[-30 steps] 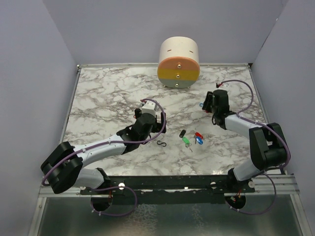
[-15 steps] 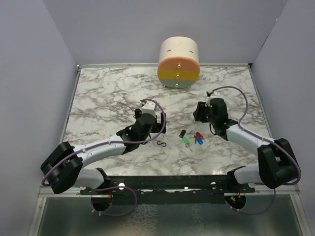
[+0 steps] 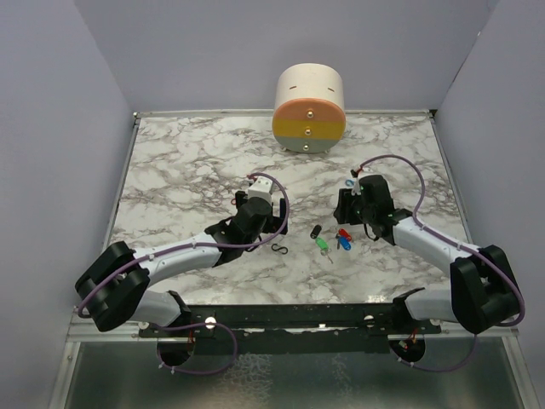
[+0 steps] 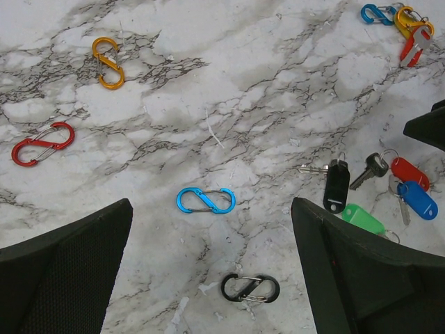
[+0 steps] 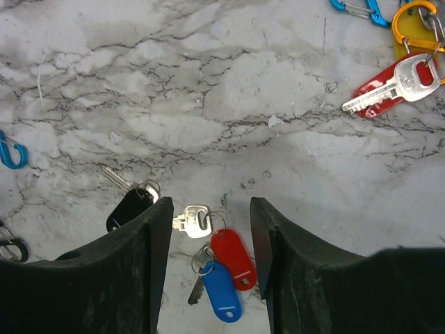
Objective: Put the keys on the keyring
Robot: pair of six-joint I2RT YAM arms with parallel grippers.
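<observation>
Right gripper [image 5: 210, 209], fingers partly open and empty, hangs just above the loose keys [image 5: 233, 259] mid-worktop toward the near edge, red and blue tags lying crosswise to its closing line; the wide-open left gripper [image 4: 212, 229] is farther off

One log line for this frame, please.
left gripper: open | right gripper: open, over red-tagged key | held: nothing

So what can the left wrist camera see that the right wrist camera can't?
Only the left wrist: the orange clip, red clip and green key tag. Only the right wrist: nothing new, just the right gripper up close. Both: the black key tag, red tag, blue tag and the red key by a yellow clip.
</observation>
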